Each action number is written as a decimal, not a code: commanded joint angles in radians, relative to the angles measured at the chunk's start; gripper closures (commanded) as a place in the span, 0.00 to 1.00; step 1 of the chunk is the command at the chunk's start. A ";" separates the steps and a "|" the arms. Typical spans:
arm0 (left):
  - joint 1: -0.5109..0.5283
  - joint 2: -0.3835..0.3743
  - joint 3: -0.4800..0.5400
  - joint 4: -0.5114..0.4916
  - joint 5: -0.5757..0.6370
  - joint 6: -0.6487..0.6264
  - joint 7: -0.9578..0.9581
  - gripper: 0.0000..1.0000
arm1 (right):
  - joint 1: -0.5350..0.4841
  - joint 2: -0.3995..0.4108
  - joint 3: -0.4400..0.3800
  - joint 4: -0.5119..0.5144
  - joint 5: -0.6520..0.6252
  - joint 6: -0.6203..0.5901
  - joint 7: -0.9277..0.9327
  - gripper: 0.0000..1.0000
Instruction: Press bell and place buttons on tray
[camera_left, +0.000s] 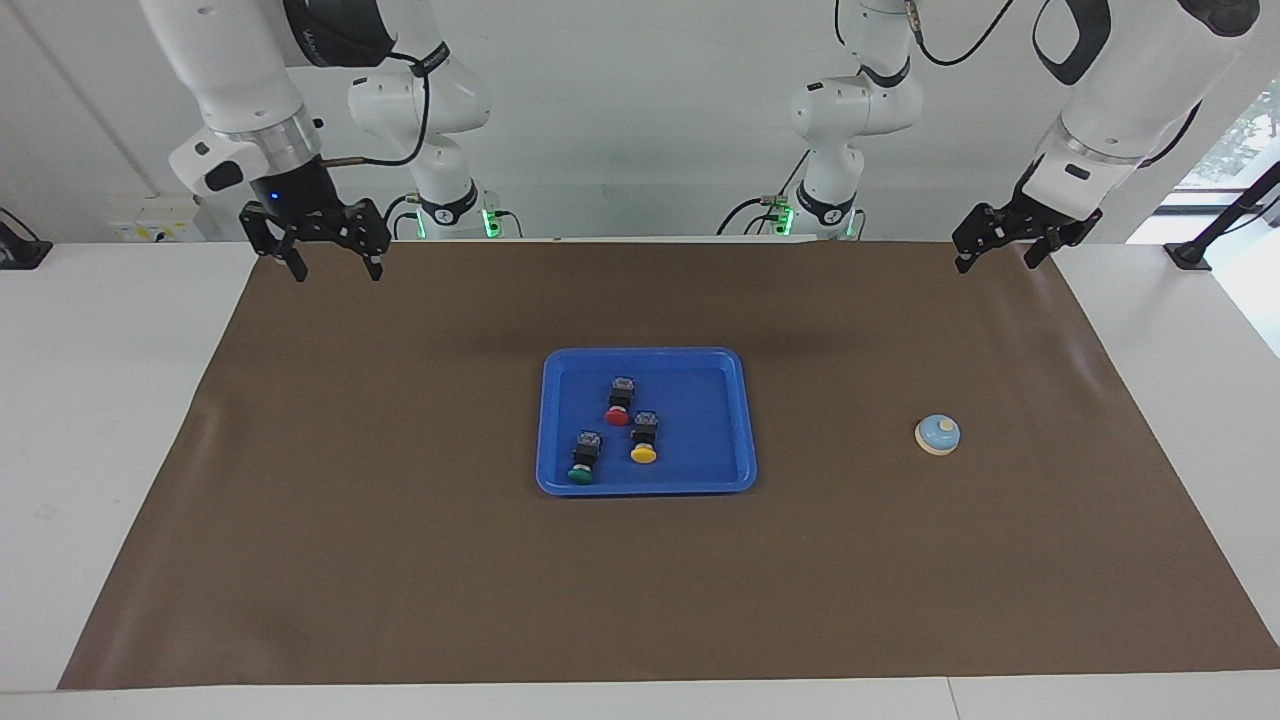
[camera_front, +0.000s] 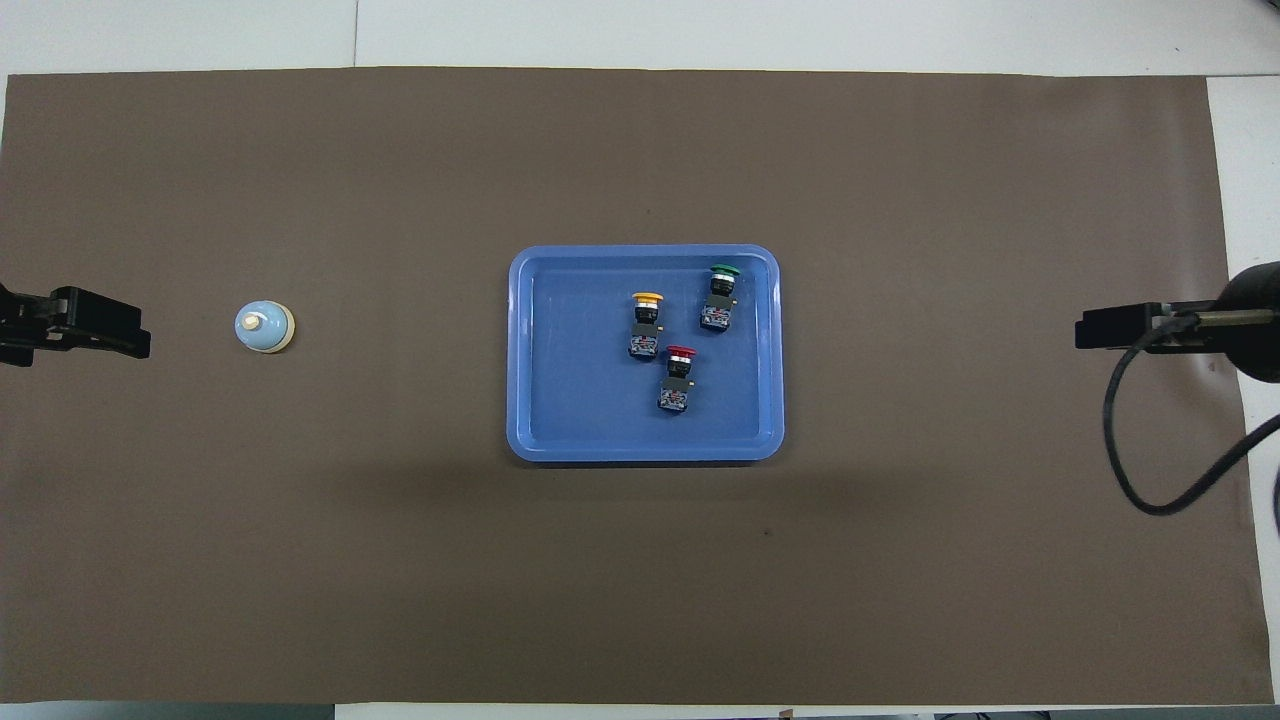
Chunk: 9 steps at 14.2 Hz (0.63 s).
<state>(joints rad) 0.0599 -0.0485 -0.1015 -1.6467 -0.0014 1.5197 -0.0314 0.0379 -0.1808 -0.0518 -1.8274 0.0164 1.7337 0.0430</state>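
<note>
The blue tray (camera_left: 700, 440) lies at the middle of the brown mat and also shows in the overhead view (camera_front: 570, 380). All three buttons lie on their sides in it: red (camera_left: 619, 400) (camera_front: 678, 378), yellow (camera_left: 644, 438) (camera_front: 648, 325) and green (camera_left: 584, 458) (camera_front: 720, 297). The light-blue bell (camera_left: 937, 434) (camera_front: 265, 327) stands on the mat toward the left arm's end. My left gripper (camera_left: 998, 260) (camera_front: 135, 340) hangs open and empty, raised over the mat's left side. My right gripper (camera_left: 337, 268) (camera_front: 1090, 328) hangs open and empty over the mat's right side.
The brown mat (camera_left: 400, 520) covers most of the white table (camera_left: 100, 420). A black cable (camera_front: 1130, 470) loops down from the right arm's wrist. Nothing else stands on the mat.
</note>
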 joint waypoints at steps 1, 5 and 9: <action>0.003 -0.017 0.002 -0.018 0.004 0.007 -0.001 0.00 | -0.059 0.098 0.015 0.167 -0.001 -0.115 -0.026 0.00; 0.003 -0.019 0.002 -0.018 0.004 0.007 -0.001 0.00 | -0.069 0.144 0.015 0.244 -0.001 -0.194 -0.026 0.00; 0.003 -0.019 0.002 -0.018 0.006 0.007 -0.001 0.00 | -0.066 0.116 0.015 0.163 -0.001 -0.194 -0.023 0.00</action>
<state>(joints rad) 0.0599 -0.0485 -0.1015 -1.6467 -0.0014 1.5197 -0.0314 -0.0134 -0.0425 -0.0476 -1.6301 0.0165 1.5501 0.0351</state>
